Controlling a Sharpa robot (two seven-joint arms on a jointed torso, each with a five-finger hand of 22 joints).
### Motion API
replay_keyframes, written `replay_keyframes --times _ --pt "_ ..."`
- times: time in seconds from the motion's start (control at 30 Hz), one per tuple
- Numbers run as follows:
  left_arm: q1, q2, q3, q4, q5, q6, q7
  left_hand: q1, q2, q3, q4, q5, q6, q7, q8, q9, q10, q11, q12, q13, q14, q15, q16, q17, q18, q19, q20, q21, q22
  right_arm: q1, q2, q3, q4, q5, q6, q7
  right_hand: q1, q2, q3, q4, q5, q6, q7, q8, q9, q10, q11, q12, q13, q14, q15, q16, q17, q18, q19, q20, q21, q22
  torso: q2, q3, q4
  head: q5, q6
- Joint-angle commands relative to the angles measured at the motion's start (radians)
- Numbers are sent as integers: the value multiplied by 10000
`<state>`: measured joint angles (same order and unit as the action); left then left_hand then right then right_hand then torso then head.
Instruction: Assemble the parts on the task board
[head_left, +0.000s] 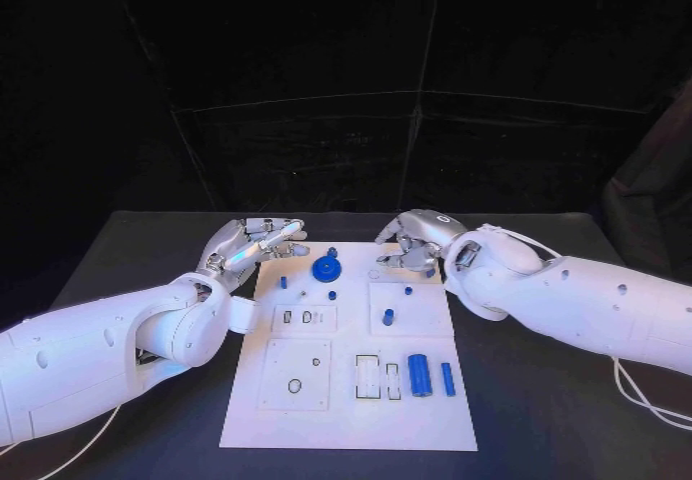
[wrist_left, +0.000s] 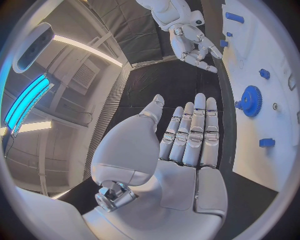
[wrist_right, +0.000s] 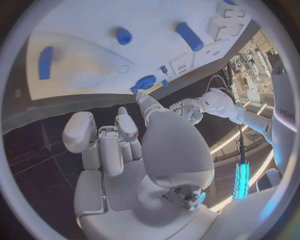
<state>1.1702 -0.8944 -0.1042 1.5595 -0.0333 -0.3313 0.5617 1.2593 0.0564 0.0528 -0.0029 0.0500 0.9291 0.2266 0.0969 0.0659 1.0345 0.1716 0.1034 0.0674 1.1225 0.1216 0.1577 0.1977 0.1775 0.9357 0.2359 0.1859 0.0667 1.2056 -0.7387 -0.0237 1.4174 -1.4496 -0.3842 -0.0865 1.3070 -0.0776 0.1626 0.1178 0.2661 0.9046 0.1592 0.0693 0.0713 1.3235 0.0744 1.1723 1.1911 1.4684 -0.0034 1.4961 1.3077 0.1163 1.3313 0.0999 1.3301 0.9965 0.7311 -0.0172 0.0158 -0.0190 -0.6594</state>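
Note:
The white task board (head_left: 346, 420) lies mid-table. At its far end stands a blue gear (head_left: 326, 268), also seen as the gear (wrist_left: 251, 101) and the gear (wrist_right: 145, 82), with small blue pegs (head_left: 387, 317) near it. A blue cylinder (head_left: 418, 374) and a slim blue bar (head_left: 447, 378) lie near the board's front right. My left hand (head_left: 257, 243) hovers at the board's far left corner, fingers straight and together, holding nothing; it is the left hand (wrist_left: 181, 150) up close. My right hand (head_left: 411, 245) hangs over the far right corner, fingers loosely bent and apart, empty, also the right hand (wrist_right: 134, 155).
The black table (head_left: 548, 400) surrounds the board. Raised white blocks with slots and holes (head_left: 294, 373) sit on the board's left and middle. A pale cable (head_left: 642, 395) runs along the table at the right, under my right arm.

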Motion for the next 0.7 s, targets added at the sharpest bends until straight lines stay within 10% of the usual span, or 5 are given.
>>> replay_keyframes --times 0.03,0.4,0.7 --pt "16 -1 10 -12 -37 129 75 21 122 -4 -71 -8 -20 59 -39 -12 -3 45 -38 -11 -4 48 -61 13 70 15 52 -58 -12 23 -505 1 69 2433 -235 1771 174 -23 18 -137 213 80 6 -18 -20 -9 -64 -56 -21 700 -64 -5 1188 -108 -43 -47 3 -11 -58 43 -139 -21 28" --pt "11 61 9 -101 -36 208 51 23 123 -4 -75 -8 -20 59 -41 -12 -3 46 -40 -10 -4 48 -64 14 70 15 53 -61 -12 -185 -1413 -8 -380 3334 249 2694 257 -149 -15 -288 334 46 12 -38 -31 -39 -60 -113 -58 709 -61 13 1231 -109 -46 -47 -1 -17 -54 94 -134 -94 55" --pt "7 100 8 -176 -36 217 38 24 123 -4 -76 -8 -21 59 -42 -12 -4 46 -41 -10 -4 48 -65 15 70 15 53 -62 -12 -378 -1347 -10 -788 3406 591 2745 291 -203 -52 -371 195 -29 24 -53 -41 -68 -47 -163 -94 708 -51 9 1230 -104 -62 -41 -18 -50 -47 62 -81 -139 0"
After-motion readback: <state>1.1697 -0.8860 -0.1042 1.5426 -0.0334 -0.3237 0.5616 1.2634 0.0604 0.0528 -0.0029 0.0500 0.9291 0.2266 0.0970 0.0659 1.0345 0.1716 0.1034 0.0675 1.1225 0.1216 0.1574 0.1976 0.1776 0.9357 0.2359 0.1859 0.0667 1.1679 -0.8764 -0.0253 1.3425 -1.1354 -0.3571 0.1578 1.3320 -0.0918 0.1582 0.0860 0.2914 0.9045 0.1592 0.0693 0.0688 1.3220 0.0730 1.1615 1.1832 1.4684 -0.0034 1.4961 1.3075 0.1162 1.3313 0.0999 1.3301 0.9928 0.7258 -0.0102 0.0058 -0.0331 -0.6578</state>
